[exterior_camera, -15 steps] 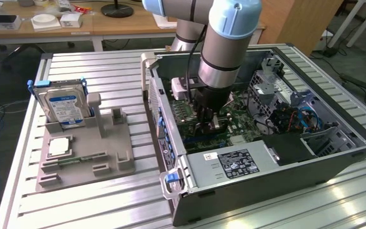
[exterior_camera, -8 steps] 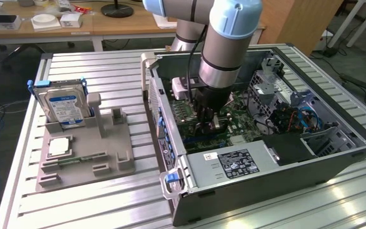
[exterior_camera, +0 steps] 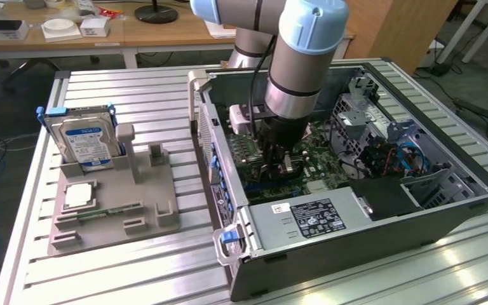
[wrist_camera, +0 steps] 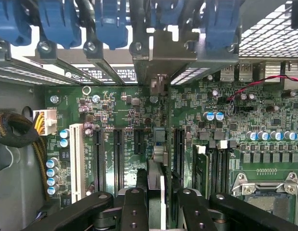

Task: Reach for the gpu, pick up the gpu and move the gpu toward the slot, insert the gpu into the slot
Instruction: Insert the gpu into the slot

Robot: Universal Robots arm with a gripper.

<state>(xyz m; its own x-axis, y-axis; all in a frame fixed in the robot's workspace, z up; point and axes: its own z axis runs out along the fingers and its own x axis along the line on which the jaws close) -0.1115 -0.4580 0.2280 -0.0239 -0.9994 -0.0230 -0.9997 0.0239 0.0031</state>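
My gripper reaches down into the open computer case, just above the green motherboard. Its black fingers are shut on the gpu, which I see edge-on as a thin upright card between them. The card's metal bracket end lies against the case's rear openings under the blue latches. The card stands in line with a motherboard slot between the other black expansion slots. How deep the card's edge sits in the slot is hidden.
A silver hard drive with a blue label stands in a grey fixture at the exterior view's left, with a green memory stick lying on it. Inside the case are the power supply, memory modules, CPU socket and cables.
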